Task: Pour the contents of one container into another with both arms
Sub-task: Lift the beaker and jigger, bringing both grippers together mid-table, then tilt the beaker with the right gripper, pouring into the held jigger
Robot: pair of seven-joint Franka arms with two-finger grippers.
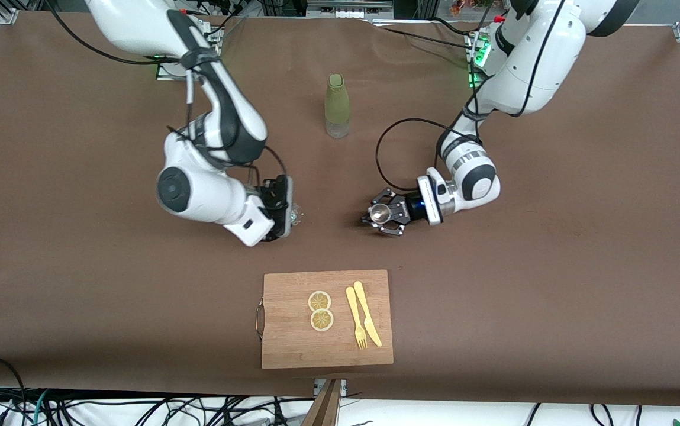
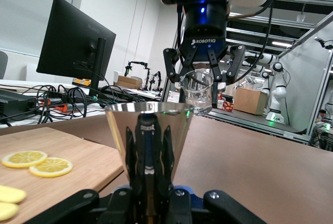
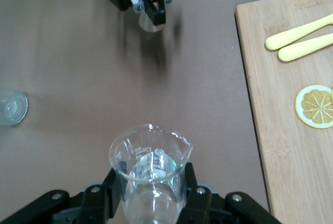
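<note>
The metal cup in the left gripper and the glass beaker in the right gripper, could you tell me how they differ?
The metal cup is opaque, shiny and cone-shaped; the glass beaker is clear, straight-walled, with a spout and printed marks. The left gripper holds the cup, the right gripper the beaker. Both are open-topped, each clamped between fingers.

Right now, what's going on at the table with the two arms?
Each arm holds a container above the table. The left gripper is shut on a metal cup, and the right gripper is shut on a small glass beaker. The two face each other, apart, with no pouring yet. A bottle stands nearer the bases. A cutting board with lemon slices, a fork and a knife lies nearer the camera.
</note>
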